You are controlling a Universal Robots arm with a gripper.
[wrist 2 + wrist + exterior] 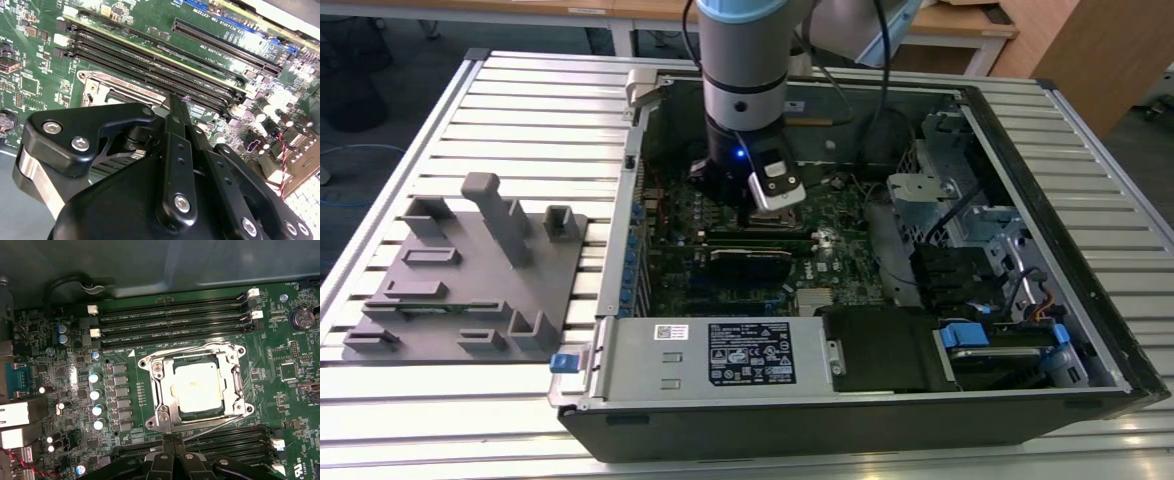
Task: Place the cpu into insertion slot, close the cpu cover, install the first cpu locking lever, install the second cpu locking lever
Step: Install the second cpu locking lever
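- We see a slatted metal table [400, 420] with wooden desks behind it; toward the exterior view's left on it lies a grey moulded fixture tray [467, 280], and beside that an opened computer case [854, 420] lies on its side.
- Over the middle of the case, the arm [744, 60] reaches straight down to the green motherboard [720, 270]; from this view the socket area lies mostly under the wrist, and we cannot make out the chip there.
- In the first wrist view, the insertion slot [150, 371] sits between two banks of long black memory slots [170, 315], square to the board.
- The cpu [196, 386] lies flat in that slot, its pale metal top facing up; being square, it has no clear long axis.
- The cpu cover [234, 380] lies down around the chip as a silver frame, with thin wire levers [210, 426] running along its edges; whether these are latched we cannot tell.
- The gripper [172, 445] is cut off at the frame edge, just beside the socket; its fingers meet with nothing between them.
- In the second wrist view, the black gripper linkage [170, 165] hides most of the socket, leaving one corner of its rim [95, 85] visible.
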